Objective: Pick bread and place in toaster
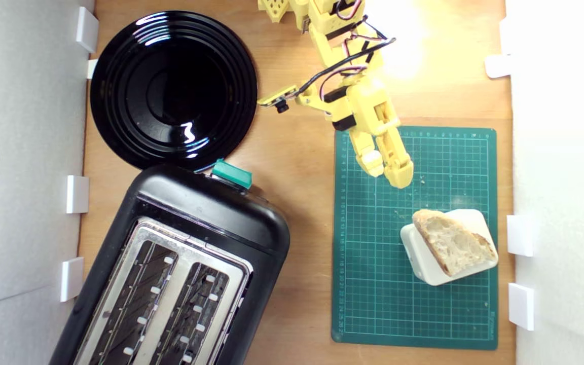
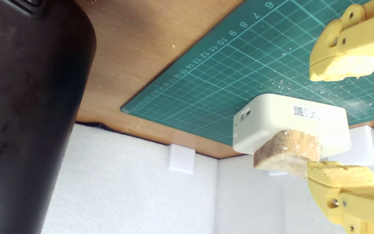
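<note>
The bread (image 1: 454, 241), a triangular slice with pale crumb and tan crust, lies on a white plastic block (image 1: 426, 261) on the green cutting mat (image 1: 373, 284). My yellow gripper (image 1: 387, 170) hovers over the mat's far part, short of the bread, open and empty. In the wrist view the bread (image 2: 287, 148) and the white block (image 2: 291, 122) sit ahead of the gripper (image 2: 342, 123), whose padded fingertips (image 2: 342, 68) stand wide apart. The black toaster (image 1: 180, 274), with silver top, two long slots and a teal lever (image 1: 231, 173), stands at the exterior view's lower left.
A round glossy black plate (image 1: 173, 86) lies beyond the toaster at the exterior view's upper left. White foam walls with small white clips (image 1: 520, 235) fence the wooden table (image 1: 302, 203) on both sides. Crumbs dot the mat. The toaster's dark side (image 2: 28, 113) looms in the wrist view.
</note>
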`<action>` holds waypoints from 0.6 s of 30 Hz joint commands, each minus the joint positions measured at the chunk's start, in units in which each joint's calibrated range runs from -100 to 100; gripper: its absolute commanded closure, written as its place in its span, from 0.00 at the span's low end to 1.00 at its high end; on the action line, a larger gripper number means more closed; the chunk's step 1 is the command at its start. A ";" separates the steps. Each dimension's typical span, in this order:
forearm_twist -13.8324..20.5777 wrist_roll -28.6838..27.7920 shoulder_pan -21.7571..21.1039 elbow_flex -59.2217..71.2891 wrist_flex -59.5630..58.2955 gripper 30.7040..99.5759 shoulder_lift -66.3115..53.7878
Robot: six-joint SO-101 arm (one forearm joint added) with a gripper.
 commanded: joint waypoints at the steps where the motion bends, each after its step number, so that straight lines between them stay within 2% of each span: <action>1: 0.34 -0.24 -0.26 -4.72 -2.04 0.18 1.32; 18: 0.34 -0.03 -2.36 -17.34 -2.04 0.18 10.22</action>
